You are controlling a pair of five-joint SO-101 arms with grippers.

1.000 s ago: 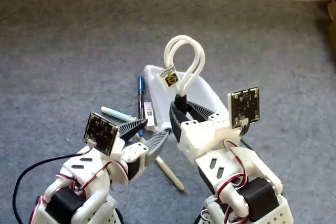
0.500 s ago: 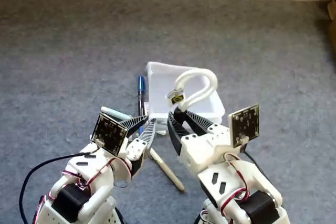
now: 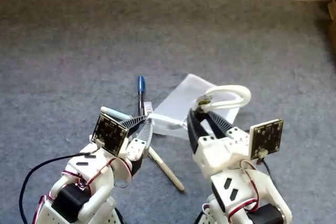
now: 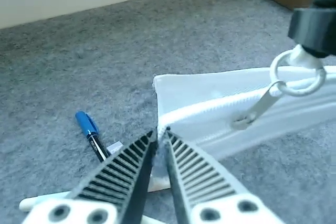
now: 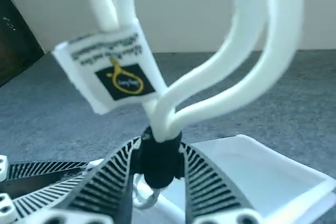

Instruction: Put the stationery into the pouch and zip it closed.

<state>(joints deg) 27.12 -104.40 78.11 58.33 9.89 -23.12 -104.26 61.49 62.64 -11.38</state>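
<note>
From above: pinching the pouch (image 3: 184, 103) corner, mid-frame, with the left gripper (image 3: 148, 123); clamping the white cord loop (image 3: 231, 94) (by its black end) with the right gripper (image 3: 203, 113), right of centre. Left wrist: squeezing that corner tight, blue pen (image 4: 85, 123) lying just beside. Right wrist: gripping the cord above the pouch.

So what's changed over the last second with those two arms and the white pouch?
The right gripper, shut on the pouch's loop, swung the loop down from upright and pulled it off to its own side. The pouch turned and slid after it. The left gripper went from open to shut on the pouch's near corner and holds it. The blue pen and beige pen stayed put, outside the pouch.
</note>
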